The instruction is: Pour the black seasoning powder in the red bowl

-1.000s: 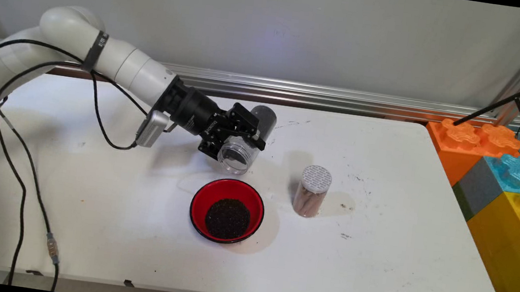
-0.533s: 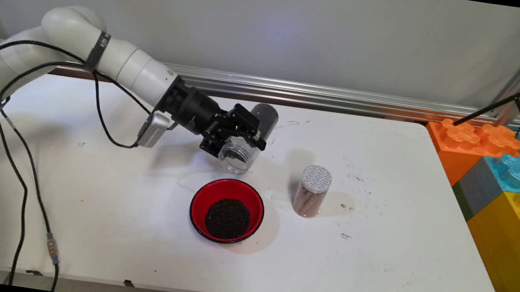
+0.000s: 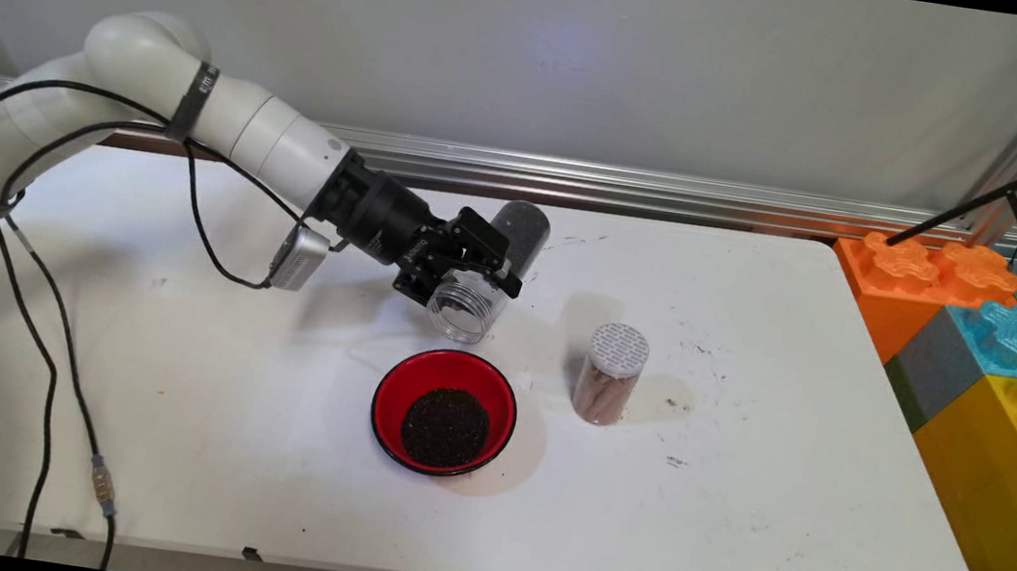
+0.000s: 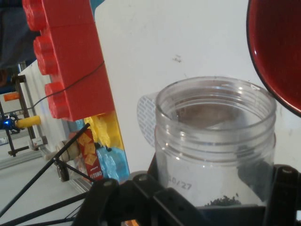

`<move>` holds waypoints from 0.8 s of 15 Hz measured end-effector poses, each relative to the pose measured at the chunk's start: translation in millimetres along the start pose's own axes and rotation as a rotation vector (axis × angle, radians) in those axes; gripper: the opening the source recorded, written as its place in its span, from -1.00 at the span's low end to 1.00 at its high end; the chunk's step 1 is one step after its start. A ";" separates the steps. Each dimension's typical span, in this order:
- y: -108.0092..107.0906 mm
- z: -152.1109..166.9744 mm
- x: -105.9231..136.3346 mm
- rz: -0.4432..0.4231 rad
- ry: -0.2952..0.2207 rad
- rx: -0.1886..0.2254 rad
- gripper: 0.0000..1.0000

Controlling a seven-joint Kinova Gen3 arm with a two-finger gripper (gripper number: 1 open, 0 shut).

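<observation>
Arm reaches in from upper left of frame; hand [image 3: 470,266] clamped round clear plastic jar [image 3: 480,284] at centre, held above counter [image 3: 733,507]. Jar tilted, long axis running from upper right down to lower left, open mouth aimed down-left above red bowl [image 3: 444,410]. Jar's dark far end sits uppermost. Many dark grains left inside jar [image 4: 221,201]. Bowl holds dark granules. Right of bowl, upright brown-filled jar with perforated lid [image 3: 611,374]. Toy blocks [image 3: 998,326] far right, partly cut off.
</observation>
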 end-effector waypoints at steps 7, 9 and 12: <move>-1.5 2.4 0.2 0.060 0.007 -0.002 -1.00; -2.2 3.3 0.5 0.080 0.007 -0.002 -1.00; -3.1 5.0 0.8 0.107 -0.001 0.000 -1.00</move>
